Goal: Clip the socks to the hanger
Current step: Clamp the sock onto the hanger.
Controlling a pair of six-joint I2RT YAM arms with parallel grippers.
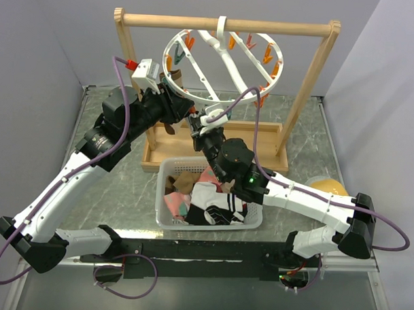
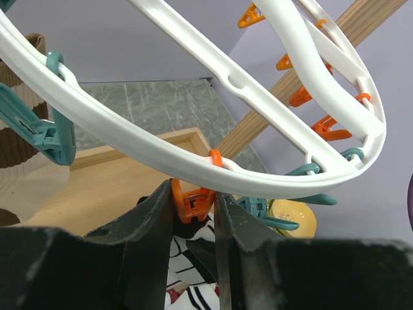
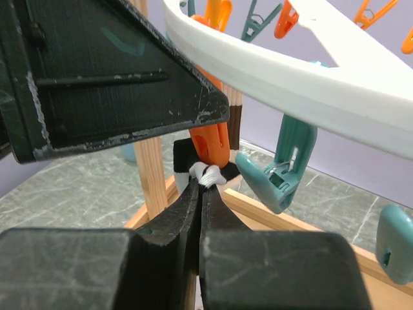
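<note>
- Hanging by its hook from the round crossbar of the wooden frame (image 1: pixel 225 23), the hanger (image 2: pixel 129 137) sits tilted above the far half of the bench (image 1: pixel 124 203), with its near rim lowest.
- Under that near rim the left fingers (image 2: pixel 151 232) are clamped on either side of an orange peg (image 2: pixel 191 201).
- The right fingers (image 3: pixel 174 219) are pinched shut on the edge of a black-and-white sock (image 3: pixel 208 173), held up at the mouth of that same peg. Whether the peg has actually caught the fabric cannot be told.
- Most of that sock is hidden behind the fingers, so only a white fold and a black patch show.
- A brown-and-cream striped sock (image 2: pixel 16 139) hangs beside a teal peg (image 2: pixel 39 132) on the left of the ring and is cut off by the edge of the left wrist view.
- A white slotted basket (image 1: pixel 211 227) stands on the bench just in front of the frame's shallow wooden tray base (image 1: pixel 156 156), which itself looks bare.
- The basket holds the socks (image 1: pixel 205 199) in a loose heap of pink, brown, white and black-and-white striped pieces. They cannot be counted, and the right arm covers the far right corner.
- A yellow rounded thing (image 1: pixel 326 186) lies on the bench to the right, half hidden behind the right arm. What it is cannot be made out.
</note>
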